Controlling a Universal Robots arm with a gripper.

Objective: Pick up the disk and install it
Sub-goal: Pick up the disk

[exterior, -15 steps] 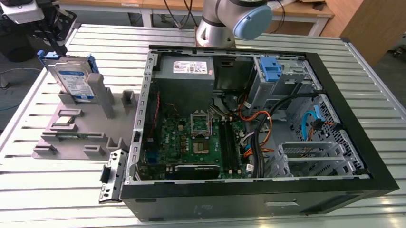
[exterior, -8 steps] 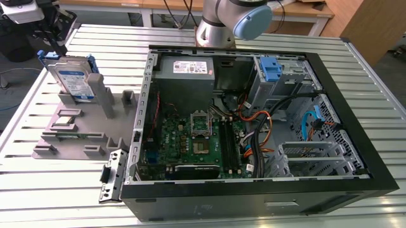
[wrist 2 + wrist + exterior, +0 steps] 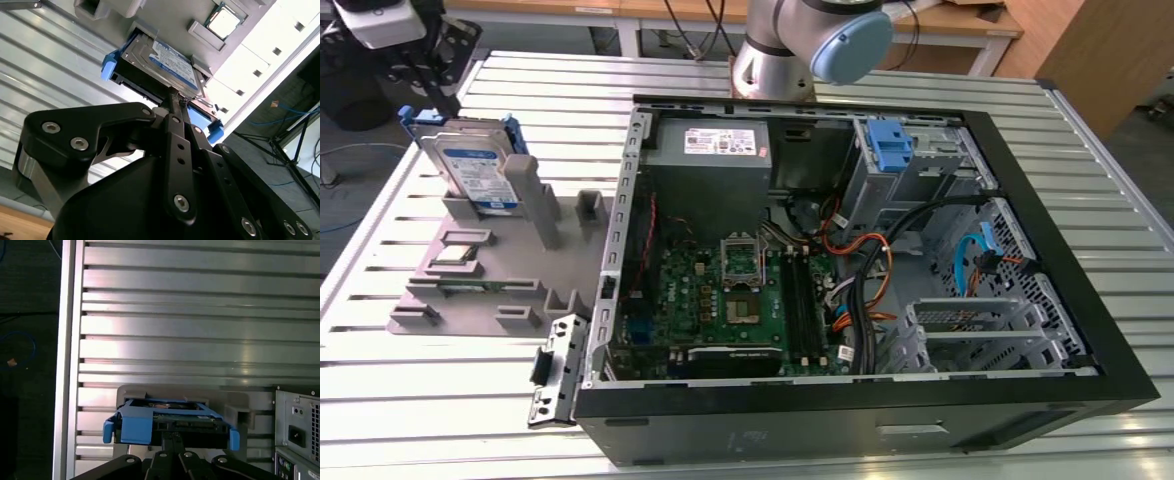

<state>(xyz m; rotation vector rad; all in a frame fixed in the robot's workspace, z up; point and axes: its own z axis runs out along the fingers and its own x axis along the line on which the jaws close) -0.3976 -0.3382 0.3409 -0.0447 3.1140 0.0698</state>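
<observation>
The disk [image 3: 474, 170], a silver drive with a white-and-blue label in a blue bracket, stands on edge in a slot of the grey holder [image 3: 467, 270] at the exterior view's left. My gripper [image 3: 434, 95] hangs just above its upper edge. In both wrist views the fingers come together to a point, shut, with the gripper [image 3: 173, 97] [image 3: 172, 437] at the middle of the disk's [image 3: 170, 60] [image 3: 170, 422] top edge. Whether the tips pinch part of the bracket cannot be made out.
An open computer case [image 3: 1107, 330] lies on the slatted metal table [image 3: 427, 400], to the exterior view's right of the holder. Inside are a grey power box [image 3: 720, 145], a tall blue latch piece [image 3: 890, 145] and cables. The arm's base [image 3: 787, 50] stands behind the case.
</observation>
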